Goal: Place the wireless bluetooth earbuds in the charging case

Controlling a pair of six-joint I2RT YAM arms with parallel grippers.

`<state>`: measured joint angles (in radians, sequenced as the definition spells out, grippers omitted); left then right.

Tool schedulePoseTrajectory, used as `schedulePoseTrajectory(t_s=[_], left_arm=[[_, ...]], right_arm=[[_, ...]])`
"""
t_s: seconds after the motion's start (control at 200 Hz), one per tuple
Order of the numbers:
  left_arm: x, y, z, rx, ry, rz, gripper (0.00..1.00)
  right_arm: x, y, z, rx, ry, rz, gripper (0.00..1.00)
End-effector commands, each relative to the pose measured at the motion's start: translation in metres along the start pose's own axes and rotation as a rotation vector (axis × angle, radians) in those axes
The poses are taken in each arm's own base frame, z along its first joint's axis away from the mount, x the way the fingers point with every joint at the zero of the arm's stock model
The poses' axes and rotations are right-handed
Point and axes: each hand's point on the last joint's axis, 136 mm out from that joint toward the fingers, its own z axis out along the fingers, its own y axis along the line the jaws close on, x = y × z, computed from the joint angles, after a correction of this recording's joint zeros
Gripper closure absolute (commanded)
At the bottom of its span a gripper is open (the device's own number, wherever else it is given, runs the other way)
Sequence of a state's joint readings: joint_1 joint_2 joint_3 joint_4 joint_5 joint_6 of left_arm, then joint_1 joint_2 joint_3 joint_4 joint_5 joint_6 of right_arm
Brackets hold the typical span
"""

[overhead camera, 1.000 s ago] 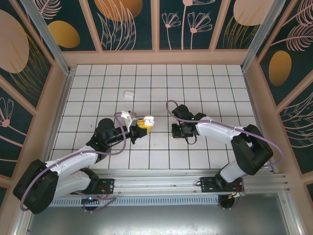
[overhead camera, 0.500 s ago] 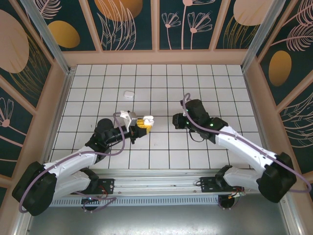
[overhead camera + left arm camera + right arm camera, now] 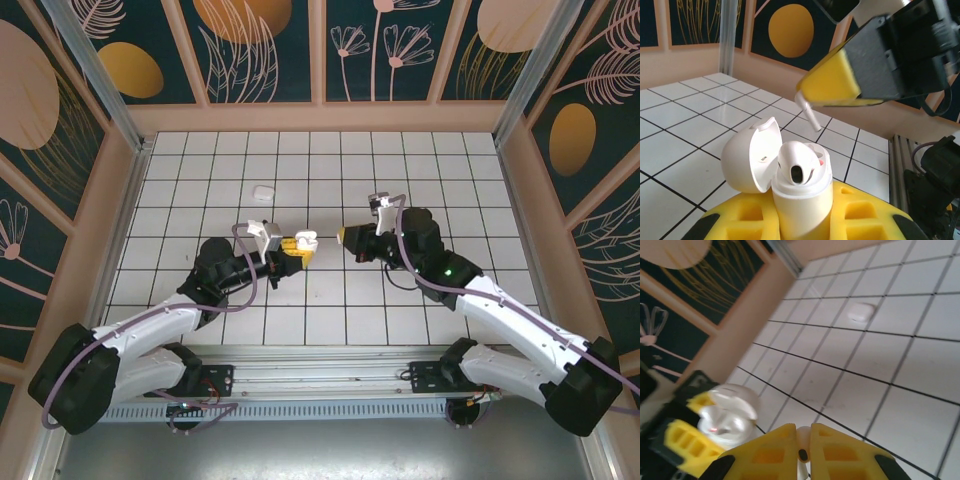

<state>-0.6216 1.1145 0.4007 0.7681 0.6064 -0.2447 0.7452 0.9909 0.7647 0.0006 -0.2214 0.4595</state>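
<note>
The white tiled table [image 3: 330, 300] lies under both my arms, which meet above its middle. My left gripper [image 3: 288, 252] is clamped on the charging case [image 3: 801, 197]. It grips the lower body between the yellow pads [image 3: 860, 225], so the mouth faces up towards my other arm. The lid [image 3: 749, 156] is swung open to one side, clear of the sockets.

My right gripper [image 3: 801, 432] is pinched tight on the held earbud [image 3: 808, 113]. Its head is buried between my fingers and its stem pokes out towards the case, just above the opening and not touching it. I judge this hold is meant to let the stem slide straight into the free socket.

A spare case [image 3: 264, 192], closed, rests on the tiles farther out, well apart from both grippers.

The seated earbud [image 3: 796, 164] is already in the charging case, head up, on the side nearest the lid. The socket beside it looks free, with a small reddish spot inside.

The only writing I can find is a tiny dark mark [image 3: 763, 159] printed inside the lid, too small to read. I see no brand on either case or on my pads
</note>
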Motion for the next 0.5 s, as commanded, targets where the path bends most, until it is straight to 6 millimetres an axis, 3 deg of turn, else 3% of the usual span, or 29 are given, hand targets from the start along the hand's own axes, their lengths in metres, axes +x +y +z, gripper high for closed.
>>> schedulePoseTrajectory(t_s=[0.0, 0.37, 0.495], left_arm=[[-0.025, -0.011, 0.002, 0.057, -0.071, 0.009, 1.00], [-0.043, -0.023, -0.002, 0.088, -0.104, 0.025, 1.00], [-0.052, -0.026, -0.003, 0.099, -0.125, 0.038, 1.00]], right_arm=[[-0.021, 0.040, -0.005, -0.157, -0.080, -0.084, 0.89], [-0.040, 0.098, -0.008, -0.315, -0.102, -0.223, 0.89], [-0.043, 0.109, -0.010, -0.353, -0.121, -0.245, 0.89]])
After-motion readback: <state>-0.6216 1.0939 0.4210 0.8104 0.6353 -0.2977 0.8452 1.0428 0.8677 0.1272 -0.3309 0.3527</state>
